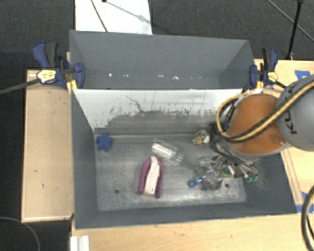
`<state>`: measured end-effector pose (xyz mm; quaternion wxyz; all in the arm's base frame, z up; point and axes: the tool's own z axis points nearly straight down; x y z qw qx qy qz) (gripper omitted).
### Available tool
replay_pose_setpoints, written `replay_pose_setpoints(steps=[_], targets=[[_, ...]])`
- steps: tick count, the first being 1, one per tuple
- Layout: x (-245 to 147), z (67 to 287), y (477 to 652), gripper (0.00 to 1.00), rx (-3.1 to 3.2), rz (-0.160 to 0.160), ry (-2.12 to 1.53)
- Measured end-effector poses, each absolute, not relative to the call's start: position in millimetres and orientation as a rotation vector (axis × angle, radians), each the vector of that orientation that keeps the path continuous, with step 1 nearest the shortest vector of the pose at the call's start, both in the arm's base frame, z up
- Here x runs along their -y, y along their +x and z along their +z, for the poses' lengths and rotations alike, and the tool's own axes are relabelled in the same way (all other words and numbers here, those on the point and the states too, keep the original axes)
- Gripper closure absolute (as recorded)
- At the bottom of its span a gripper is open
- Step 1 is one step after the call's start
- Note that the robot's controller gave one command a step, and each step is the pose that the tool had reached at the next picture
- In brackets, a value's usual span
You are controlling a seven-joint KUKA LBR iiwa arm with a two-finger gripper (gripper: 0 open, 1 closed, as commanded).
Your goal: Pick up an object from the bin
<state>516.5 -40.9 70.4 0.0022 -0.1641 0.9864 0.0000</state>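
Our pincer (pixel 219 169) hangs over small tangled bits (pixel 204 180) by the bin's (pixel 146 51) right edge. Open or shut, we cannot tell. They look light, so we'd grab the middle.

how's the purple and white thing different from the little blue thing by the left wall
The purple and white thing is two-coloured; the blue thing is plain blue. The purple and white thing is long and clearly larger; the blue thing is small and stubby. The purple and white thing lies mid-floor, the blue thing by the left wall. Both rest on the bin floor.
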Motion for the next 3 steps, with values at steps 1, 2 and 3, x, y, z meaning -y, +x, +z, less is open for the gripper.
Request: replay_pose_setpoints(steps=[1,2,3], targets=[[41.6,134.1,521.5,1.00,-3.077,-0.002,-0.592],[46.8,222.1,528.6,1.00,-3.077,-0.005,-0.574],[49.2,165.6,560.7,1.00,-3.126,0.002,-0.315]])
